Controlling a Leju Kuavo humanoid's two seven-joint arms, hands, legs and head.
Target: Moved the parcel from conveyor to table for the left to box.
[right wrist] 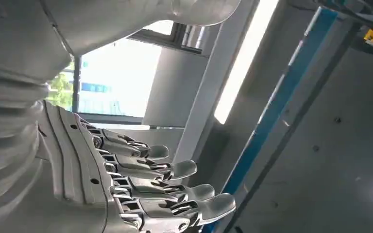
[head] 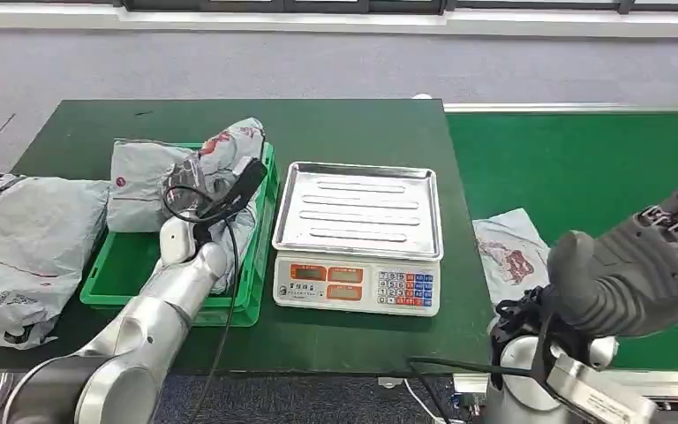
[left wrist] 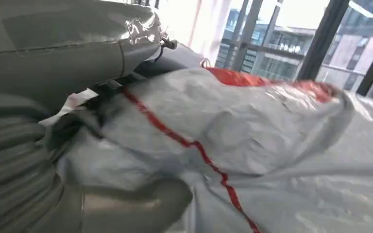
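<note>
Parcel (head: 512, 256) lies flat on conveyor (head: 583, 168), just left of raised right hand (head: 644, 265), fingers apart, empty; left hand (left wrist: 39, 160) clamps a bag (head: 221, 163) over green box (head: 260, 256).

No legible wording anywhere. Red printing on the grey parcels (head: 190, 172), too blurred to read. Orange display windows and rows of coloured keys on the front of the scale (head: 356, 284), digits and key markings too small to make out. Red markings on the parcel (head: 512, 252) on the conveyor (head: 583, 168), likewise unreadable.
</note>
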